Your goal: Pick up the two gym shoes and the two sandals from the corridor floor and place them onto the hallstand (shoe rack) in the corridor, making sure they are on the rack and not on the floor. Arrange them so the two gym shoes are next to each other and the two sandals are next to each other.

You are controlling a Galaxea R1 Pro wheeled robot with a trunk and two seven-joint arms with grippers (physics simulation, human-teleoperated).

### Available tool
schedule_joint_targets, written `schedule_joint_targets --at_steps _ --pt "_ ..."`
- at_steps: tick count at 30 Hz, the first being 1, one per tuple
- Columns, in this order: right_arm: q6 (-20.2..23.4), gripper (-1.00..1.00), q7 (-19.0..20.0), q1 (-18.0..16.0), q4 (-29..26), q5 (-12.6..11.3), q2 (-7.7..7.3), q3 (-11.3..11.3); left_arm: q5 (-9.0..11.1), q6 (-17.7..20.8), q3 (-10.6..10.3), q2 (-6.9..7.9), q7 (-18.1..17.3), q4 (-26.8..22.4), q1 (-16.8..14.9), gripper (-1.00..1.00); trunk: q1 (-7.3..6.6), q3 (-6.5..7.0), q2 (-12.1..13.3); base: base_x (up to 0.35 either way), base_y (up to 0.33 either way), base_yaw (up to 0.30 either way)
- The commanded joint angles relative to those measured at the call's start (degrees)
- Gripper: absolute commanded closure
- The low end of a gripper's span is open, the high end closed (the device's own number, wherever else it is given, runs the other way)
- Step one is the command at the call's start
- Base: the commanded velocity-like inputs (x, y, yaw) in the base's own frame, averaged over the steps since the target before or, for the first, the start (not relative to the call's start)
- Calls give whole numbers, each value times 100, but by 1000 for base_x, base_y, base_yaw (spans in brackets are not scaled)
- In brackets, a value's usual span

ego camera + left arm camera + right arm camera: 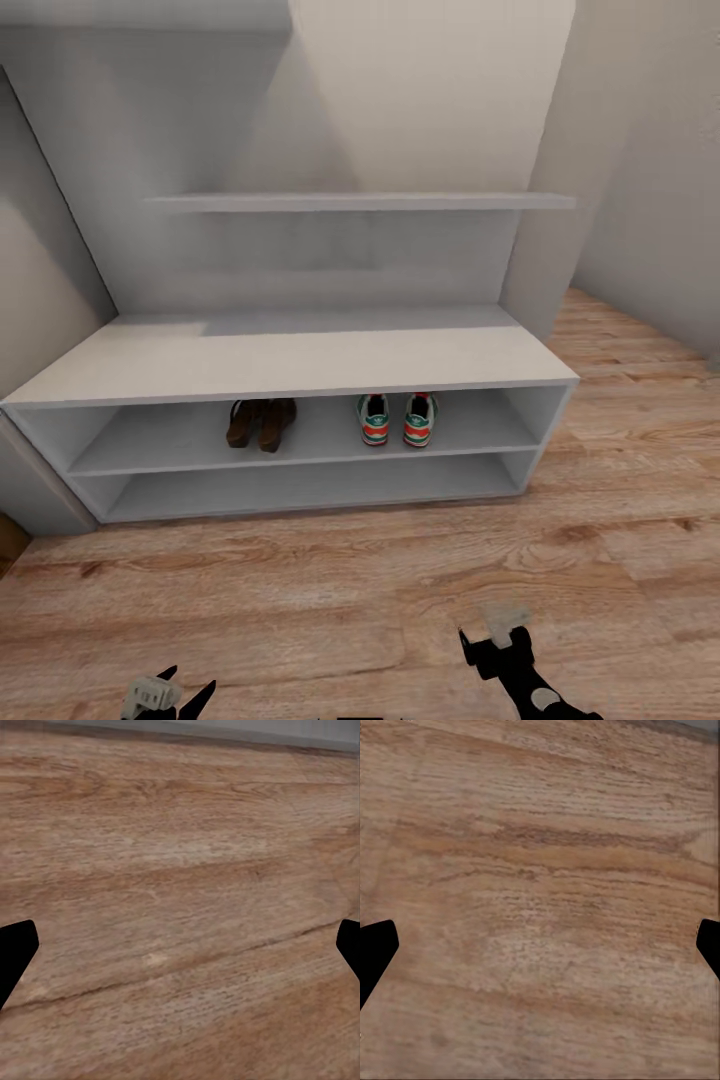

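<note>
- Head view: you face the rack (300, 360), grey, two low shelves under a flat top, one floating shelf (360, 201) on its back panel
- Sandals (260, 422): brown pair, side by side and touching, on the rack's upper low shelf, left of centre
- Gym shoes (398, 418): white, green and orange pair, side by side, heels toward you, on the same shelf just right of centre, apart from the sandals
- Floor (330, 590): wood planks in front of the rack and to its right
- Left gripper (170, 693): low over the floor near you, fingers spread, holding nothing; your left wrist view shows fingertips (16, 949) wide apart over planks
- Right gripper (497, 640): likewise spread and holding nothing; right wrist view shows fingertips (375, 951) at both edges over planks
</note>
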Motion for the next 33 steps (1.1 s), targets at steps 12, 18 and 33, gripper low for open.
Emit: schedule_joint_targets --at_steps 12,18,33 --pt "-120 -100 -13 214 13 52 -169 -49 80 -9 58 36 -33 178 -3 -100 -113 245 177 0 0 0" --pt "-125 -100 -13 250 14 -43 -334 -49 93 -11 65 45 138 202 -3 -100 -245 352 418 0 0 0" --pt "-126 -100 -12 320 15 -678 -383 -34 100 -14 75 -8 1146 220 -2 -100 -574 622 1019 0 0 0"
